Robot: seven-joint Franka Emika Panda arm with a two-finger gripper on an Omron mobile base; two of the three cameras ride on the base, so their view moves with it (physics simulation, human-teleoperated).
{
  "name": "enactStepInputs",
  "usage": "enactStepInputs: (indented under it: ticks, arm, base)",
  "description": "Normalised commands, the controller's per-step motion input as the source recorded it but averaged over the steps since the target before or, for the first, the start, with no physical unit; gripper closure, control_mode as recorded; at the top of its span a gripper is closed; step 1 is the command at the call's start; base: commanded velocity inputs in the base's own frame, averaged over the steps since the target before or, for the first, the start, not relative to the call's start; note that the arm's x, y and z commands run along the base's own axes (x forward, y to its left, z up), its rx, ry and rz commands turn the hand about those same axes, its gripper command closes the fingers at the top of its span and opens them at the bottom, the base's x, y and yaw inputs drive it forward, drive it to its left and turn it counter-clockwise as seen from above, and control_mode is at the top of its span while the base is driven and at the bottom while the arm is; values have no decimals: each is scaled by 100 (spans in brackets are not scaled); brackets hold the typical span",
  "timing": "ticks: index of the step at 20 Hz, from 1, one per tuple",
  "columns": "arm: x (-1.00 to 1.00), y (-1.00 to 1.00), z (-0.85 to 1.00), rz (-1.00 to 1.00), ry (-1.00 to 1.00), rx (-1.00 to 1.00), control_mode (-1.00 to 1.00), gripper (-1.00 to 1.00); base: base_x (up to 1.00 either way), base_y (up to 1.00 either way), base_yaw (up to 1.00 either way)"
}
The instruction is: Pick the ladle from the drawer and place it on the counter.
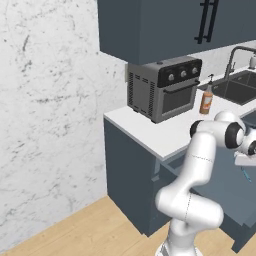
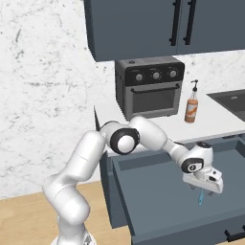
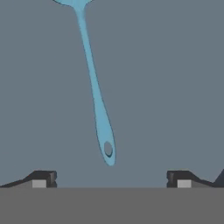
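Teal-blue, the ladle point(image 3: 94, 87) lies flat on the floor of the open drawer point(image 2: 158, 201), directly below the gripper point(image 3: 111, 179). The jaws are spread wide and hold nothing; the handle end sits between the fingertips, roughly centred. Risk: the handle is thin and low, so closing from too high would miss it, and an off-centre pinch could let it slip before it reaches the counter point(image 2: 210, 122).

A grey boxy toaster oven point(image 2: 150, 87) and an orange pump bottle point(image 2: 191, 108) are being carried by the flat white desk point(image 2: 220, 119); a thin teal-blue ladle point(image 3: 97, 103) is being carried by the dark slate-blue drawer point(image 2: 158, 201).
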Motion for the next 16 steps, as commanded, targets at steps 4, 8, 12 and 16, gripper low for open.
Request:
enactStepInputs:
  ticks: [4, 8, 12, 16]
  arm:
    - [30, -7, -35, 17, 0, 0, -100, -100]
    - [36, -4, -38, 16, 0, 2, -100, -100]
    - [17, -13, -50, 18, 0, 0, -100, -100]
    - [0, -38, -56, 17, 0, 0, -100, 100]
  base:
    - [0, 0, 0]
    - [0, 0, 0]
    - [0, 0, 0]
    - [0, 0, 0]
